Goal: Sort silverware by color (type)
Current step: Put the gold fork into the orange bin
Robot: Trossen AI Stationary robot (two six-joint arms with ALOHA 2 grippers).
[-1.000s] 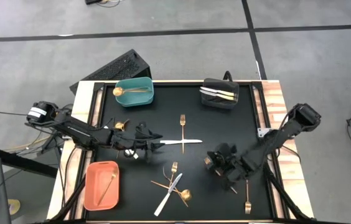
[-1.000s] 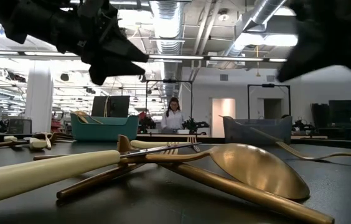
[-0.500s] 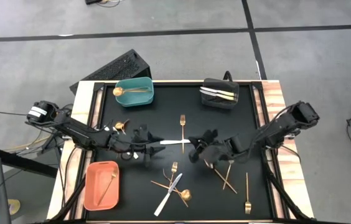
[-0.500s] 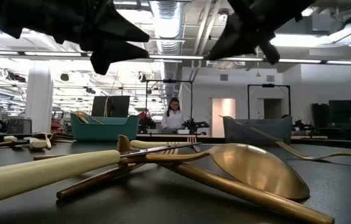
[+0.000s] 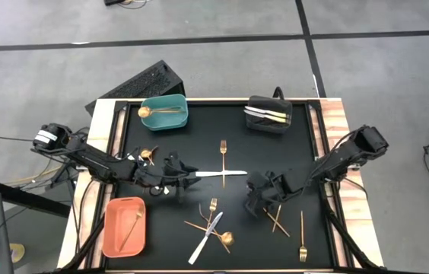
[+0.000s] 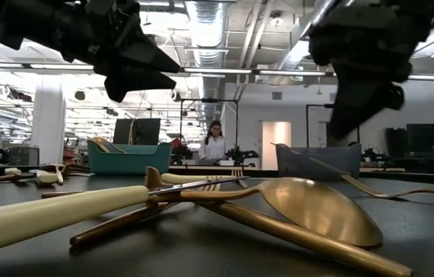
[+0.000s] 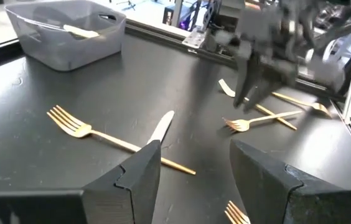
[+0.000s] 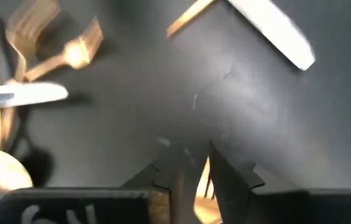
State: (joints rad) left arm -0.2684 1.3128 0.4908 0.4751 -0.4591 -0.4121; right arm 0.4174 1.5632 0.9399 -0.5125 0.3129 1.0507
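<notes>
The silverware lies scattered on the black mat. A gold fork [image 5: 223, 154] crosses a white-bladed knife [image 5: 216, 173] at the centre. A pile of fork, knife, spoon and copper pieces [image 5: 213, 225] sits near the front, with two crossed copper pieces [image 5: 278, 221] and a gold fork [image 5: 302, 237] to its right. My left gripper [image 5: 187, 171] [image 7: 194, 171] is open, hovering just left of the knife's end [image 7: 162, 126]. My right gripper [image 5: 257, 201] [image 8: 194, 180] hangs above the mat between the knife and the crossed pieces, open above a gold fork. My right gripper holds nothing between its two fingers [image 8: 225, 177], pointing down from above. The tined head of a gold fork shows in the gap. It lies on the mat.
At the far edge stand a teal bin [image 5: 175, 122] holding a gold spoon and a black bin [image 5: 269, 126] holding white-handled pieces. An orange bin [image 5: 113, 228] with one copper piece sits near left. A gold spoon [image 5: 147, 154] lies beside the left arm. A person stands in the room beyond [image 6: 215, 142].
My right gripper rose from over the crossed copper pieces and swung toward the table's centre, close to the knife. It then drew back toward the near right and turned its fingers downward. The crossed pieces, hidden under it before, now lie uncovered.
</notes>
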